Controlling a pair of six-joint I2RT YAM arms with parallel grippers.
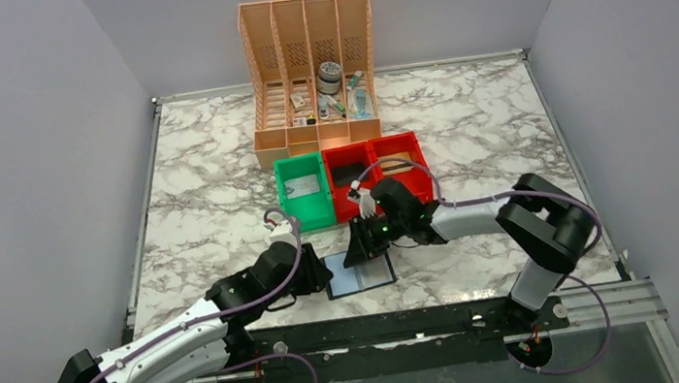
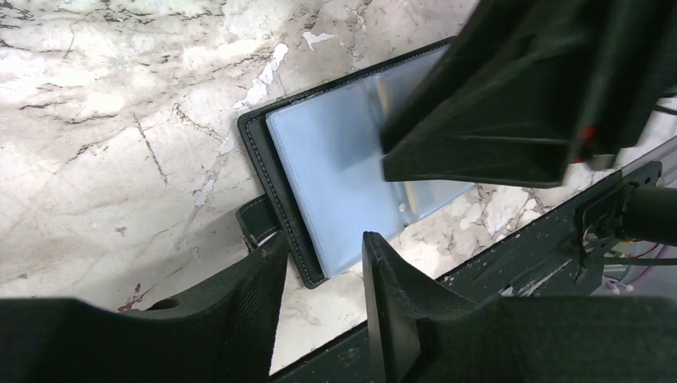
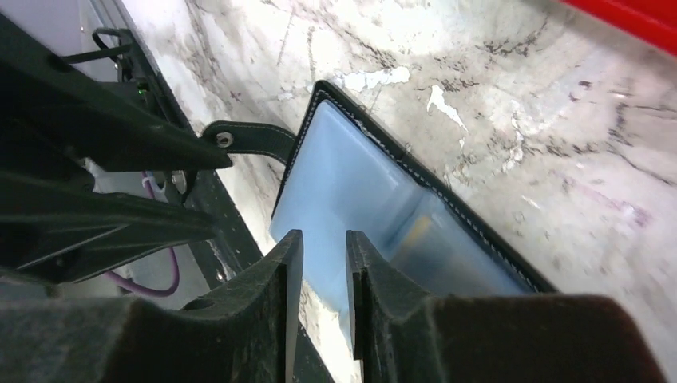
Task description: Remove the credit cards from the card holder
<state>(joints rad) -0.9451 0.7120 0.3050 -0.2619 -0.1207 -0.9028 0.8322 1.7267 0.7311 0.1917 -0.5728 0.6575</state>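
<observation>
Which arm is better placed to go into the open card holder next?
Right, probably. The right hand hangs over the card holder's pale inside, fingers narrowly parted at its near edge. The left hand straddles the black border by the tab, better suited to steadying it.

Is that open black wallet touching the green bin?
Apart: the top view shows marble tabletop between the card holder and the green bin.
</observation>
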